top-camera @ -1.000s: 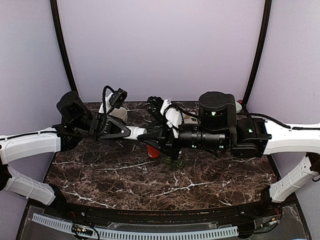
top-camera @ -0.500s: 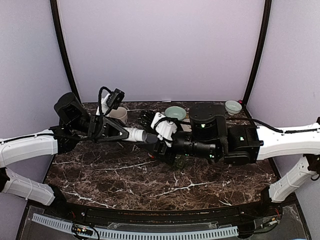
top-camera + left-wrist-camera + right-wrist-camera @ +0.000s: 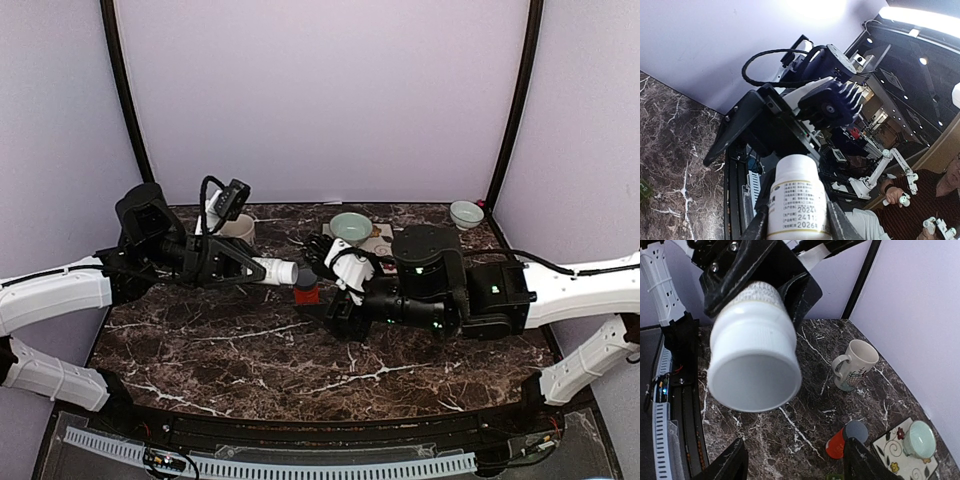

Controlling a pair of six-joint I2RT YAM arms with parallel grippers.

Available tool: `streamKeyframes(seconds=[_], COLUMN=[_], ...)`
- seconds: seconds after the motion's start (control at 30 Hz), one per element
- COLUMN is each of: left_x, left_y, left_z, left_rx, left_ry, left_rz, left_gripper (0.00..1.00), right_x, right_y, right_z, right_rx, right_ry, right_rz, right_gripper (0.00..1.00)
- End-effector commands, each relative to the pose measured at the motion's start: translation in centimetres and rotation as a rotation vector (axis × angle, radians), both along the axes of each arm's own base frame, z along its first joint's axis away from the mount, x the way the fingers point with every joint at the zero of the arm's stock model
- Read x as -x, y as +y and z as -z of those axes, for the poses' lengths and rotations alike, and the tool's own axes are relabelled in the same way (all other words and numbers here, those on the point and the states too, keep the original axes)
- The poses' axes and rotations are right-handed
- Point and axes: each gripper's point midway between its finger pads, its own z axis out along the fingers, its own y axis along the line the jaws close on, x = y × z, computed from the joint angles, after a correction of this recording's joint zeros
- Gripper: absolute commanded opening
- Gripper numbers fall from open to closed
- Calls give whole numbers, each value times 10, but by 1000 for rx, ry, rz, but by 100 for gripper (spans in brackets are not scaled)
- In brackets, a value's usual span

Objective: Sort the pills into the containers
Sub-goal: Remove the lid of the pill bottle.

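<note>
Holding the white pill bottle [image 3: 797,197] sideways, the L gripper [image 3: 252,268] is clamped on its labelled body, capped end facing the R gripper [image 3: 796,464], whose fingers [image 3: 727,467] stand apart w/ nothing between. Bottle looks light, stiff, smooth plastic, so mid-body grip seems safest. The dark green pill-box [image 3: 834,476] is, I think (only an edge shows), just under the R gripper; prob. light, slides easily.

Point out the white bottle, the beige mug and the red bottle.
white bottle [image 3: 754,382], right wrist view, round end face.
beige mug [image 3: 860,360], right wrist view, side wall.
red bottle [image 3: 306,294], top external view, red body.
</note>
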Motion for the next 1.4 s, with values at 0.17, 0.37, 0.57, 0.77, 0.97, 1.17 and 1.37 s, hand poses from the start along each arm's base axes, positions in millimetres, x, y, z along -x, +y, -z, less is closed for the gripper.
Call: streamKeyframes(seconds=[0.17,0.37,0.57,0.77,0.97,1.17,1.37], left_x=[-27,-38,-38,-42,-43,-43,-44], left_y=[1,4,2,3,0,-1,-2], left_z=[6,11,19,21,21,24,25], left_rx=[4,29,39,38,42,41,39], left_ry=[-250,-372,-388,-418,-427,-422,-423], left_rz=[-219,-315,-304,-328,-322,-307,-303], left_gripper=[0,0,0,0,0,0,0], right_x=[-4,-23,-25,-23,-25,-29,-33], right_y=[-20,-32,-25,-8,2,7,14], right_z=[-31,-51,-59,-61,-53,-59,-55], right_rx=[-274,-494,-542,-549,-540,-553,-539], right_ry=[415,797,963,1082,1134,1143,1154], right_rz=[54,61,22,-25,-39,-60,-63], right_gripper=[65,63,65,66,65,64,61])
